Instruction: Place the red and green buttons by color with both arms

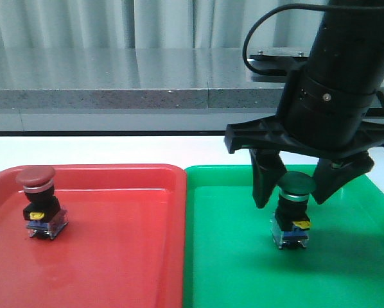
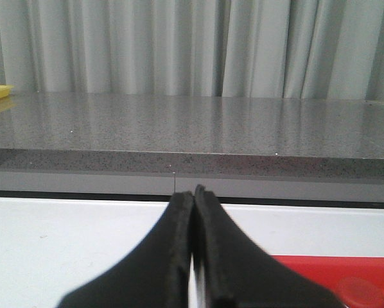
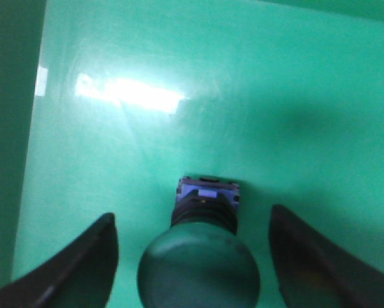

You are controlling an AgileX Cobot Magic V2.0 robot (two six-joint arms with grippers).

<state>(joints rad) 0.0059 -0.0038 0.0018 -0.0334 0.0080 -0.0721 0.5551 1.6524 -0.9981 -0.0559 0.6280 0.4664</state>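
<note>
1. The red button [image 1: 39, 202] is found standing upright in the red tray [image 1: 115, 256], toward the left edge of the counter [image 1: 115, 151]; no claw is seen near it in the front view. This half of the sorting is judged done.
2. The green button [image 1: 293, 212] is seen upright on the floor of the green tray [image 1: 230, 269], toward the right edge of the counter. It is judged to be already set down in its matching colour.
3. The right claw [image 1: 293, 186] is held over the green button with its jaws spread wide; a gap on each side of the cap is shown in the right wrist view, so nothing is gripped.
4. The left claw [image 2: 193, 244] is seen only in its own wrist view, jaws pressed together and holding nothing; a corner of the red tray lies below it.
5. Remaining work is judged slight: only lifting the right arm clear.
6. Surroundings: a grey stone ledge [image 1: 115, 77] and pale curtains [image 1: 63, 22] are noted behind the far edge. Nothing is seen obstructing either tray.
</note>
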